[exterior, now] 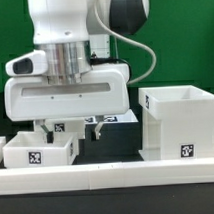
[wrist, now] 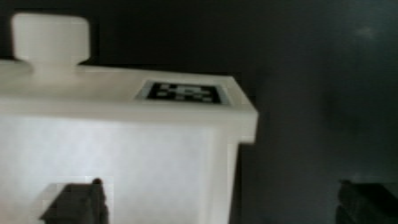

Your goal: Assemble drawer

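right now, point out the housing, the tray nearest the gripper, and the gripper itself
housing (exterior: 178, 133), exterior view, front wall above its tag
tray (exterior: 59, 156), exterior view, front wall beside its tag
gripper (exterior: 72, 127), exterior view, midway between its fingertips

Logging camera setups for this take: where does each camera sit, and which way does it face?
Exterior view: off the arm, low, facing it, its pincer, a tray and the housing.
Wrist view: on the wrist, looking along the fingertips at a knobbed tray.
Shared: the open pincer.
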### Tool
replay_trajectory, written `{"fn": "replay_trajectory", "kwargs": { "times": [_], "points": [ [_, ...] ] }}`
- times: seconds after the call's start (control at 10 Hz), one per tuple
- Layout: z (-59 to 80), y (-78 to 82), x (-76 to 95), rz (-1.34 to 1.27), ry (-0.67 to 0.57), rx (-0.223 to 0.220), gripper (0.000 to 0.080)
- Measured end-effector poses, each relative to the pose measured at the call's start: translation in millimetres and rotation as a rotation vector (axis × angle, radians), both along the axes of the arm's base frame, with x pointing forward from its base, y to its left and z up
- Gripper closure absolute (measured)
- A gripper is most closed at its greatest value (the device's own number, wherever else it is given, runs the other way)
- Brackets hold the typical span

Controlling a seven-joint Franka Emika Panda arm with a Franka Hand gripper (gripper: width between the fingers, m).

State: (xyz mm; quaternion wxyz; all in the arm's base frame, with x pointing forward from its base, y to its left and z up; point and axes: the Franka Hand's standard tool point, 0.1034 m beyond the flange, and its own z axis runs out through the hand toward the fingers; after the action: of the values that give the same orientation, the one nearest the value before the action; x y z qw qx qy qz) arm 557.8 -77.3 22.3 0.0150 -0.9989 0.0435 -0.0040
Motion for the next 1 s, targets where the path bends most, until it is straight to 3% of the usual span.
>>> {"fn": "replay_trajectory", "kwargs": {
  "times": [0.3, 0.5, 0.6, 0.7, 0.8, 1.0],
  "points": [
    [-14.2, -2.1, -2.7, 0.0, -0.003, -0.012, 0.0151],
    [-16.1, -2.3, -3.4, 0.0, -0.002, -0.013, 0.0403],
    [-16.1, -2.3, -3.4, 0.0, -0.002, -0.013, 0.0403],
    [-16.1, -2.3, -3.4, 0.0, -0.002, -0.013, 0.0602],
    [-16.1, -2.3, -3.4, 0.0, -0.002, -0.013, 0.0726],
    [-16.1, -2.2, -3.5, 0.0, -0.002, -0.013, 0.0758]
  ]
}}
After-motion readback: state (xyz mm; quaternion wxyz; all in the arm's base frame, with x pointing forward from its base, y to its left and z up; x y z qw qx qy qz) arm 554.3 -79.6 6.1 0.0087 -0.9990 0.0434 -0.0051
